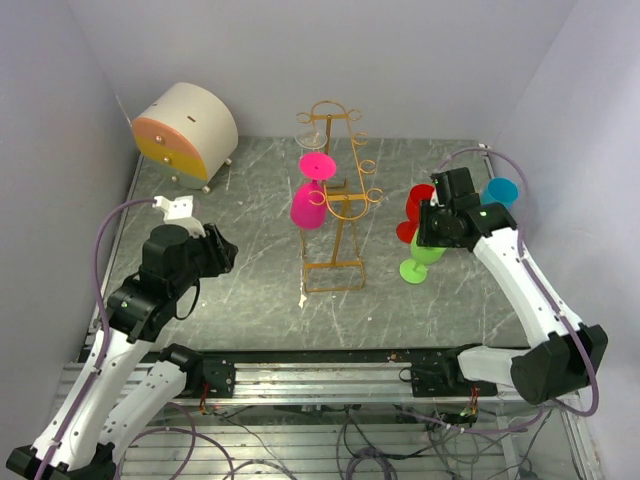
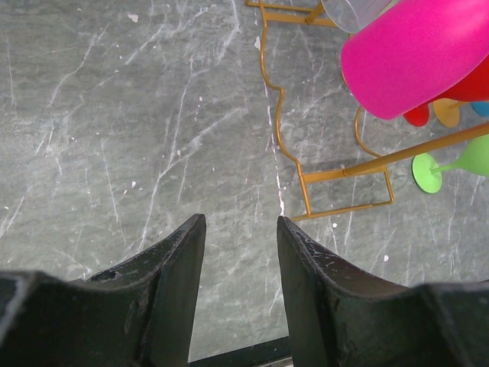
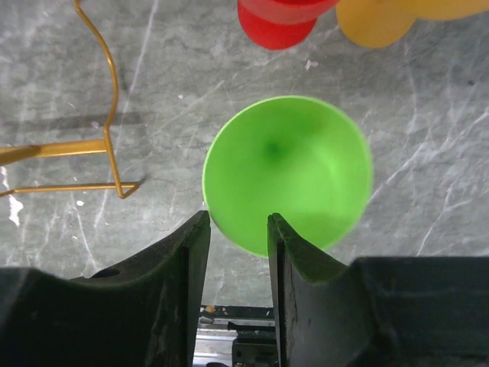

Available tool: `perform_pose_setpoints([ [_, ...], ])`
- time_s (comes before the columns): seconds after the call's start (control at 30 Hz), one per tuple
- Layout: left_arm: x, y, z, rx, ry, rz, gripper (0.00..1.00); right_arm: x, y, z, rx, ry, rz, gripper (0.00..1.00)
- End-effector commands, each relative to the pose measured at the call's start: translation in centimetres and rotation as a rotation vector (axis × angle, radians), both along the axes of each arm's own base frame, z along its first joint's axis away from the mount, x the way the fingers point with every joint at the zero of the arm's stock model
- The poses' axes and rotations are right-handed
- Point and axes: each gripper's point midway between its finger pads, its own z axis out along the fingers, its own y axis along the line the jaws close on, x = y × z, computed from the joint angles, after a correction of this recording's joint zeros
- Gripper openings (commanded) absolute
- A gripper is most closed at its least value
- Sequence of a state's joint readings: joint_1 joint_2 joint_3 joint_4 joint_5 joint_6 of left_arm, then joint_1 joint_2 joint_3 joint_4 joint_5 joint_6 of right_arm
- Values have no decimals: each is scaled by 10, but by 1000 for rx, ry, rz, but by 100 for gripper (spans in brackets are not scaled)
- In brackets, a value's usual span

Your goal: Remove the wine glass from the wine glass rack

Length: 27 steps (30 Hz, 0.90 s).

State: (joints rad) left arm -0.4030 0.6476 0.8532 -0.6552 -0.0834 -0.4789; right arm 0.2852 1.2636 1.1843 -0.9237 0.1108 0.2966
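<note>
The golden wire wine glass rack (image 1: 335, 205) stands at mid-table. A pink wine glass (image 1: 309, 203) hangs upside down on its left side, and a clear glass (image 1: 311, 139) hangs near its far end. In the left wrist view the pink glass (image 2: 420, 53) hangs above the rack's base frame (image 2: 348, 172). My left gripper (image 1: 222, 250) is open and empty, left of the rack and above bare table (image 2: 241, 222). My right gripper (image 1: 428, 235) is open just above an upright green glass (image 3: 286, 172), whose rim lies by the fingertips (image 3: 237, 218).
A red glass (image 1: 415, 210) and a blue glass (image 1: 500, 190) stand by the right gripper; an orange-yellow piece (image 3: 374, 19) shows beside the red one (image 3: 279, 23). A round white and yellow drawer box (image 1: 185, 130) sits at the back left. Walls close in on three sides.
</note>
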Motion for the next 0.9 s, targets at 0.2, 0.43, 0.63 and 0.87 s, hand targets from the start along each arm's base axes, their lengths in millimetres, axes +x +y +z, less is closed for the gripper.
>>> perform_pose_setpoints([
  [0.2,5,0,3,-6,-19,15,53,-12,-3,93,78,-239,0,43],
  [0.43,11,-11,11,-78,-29,8,53,-29,10,126,172,-343,80,44],
  [0.63,35,-37,66,-230,-100,-19,53,-37,22,144,251,-412,137,44],
  [0.87,81,-82,117,-391,-74,-107,52,-44,28,156,293,-460,173,44],
])
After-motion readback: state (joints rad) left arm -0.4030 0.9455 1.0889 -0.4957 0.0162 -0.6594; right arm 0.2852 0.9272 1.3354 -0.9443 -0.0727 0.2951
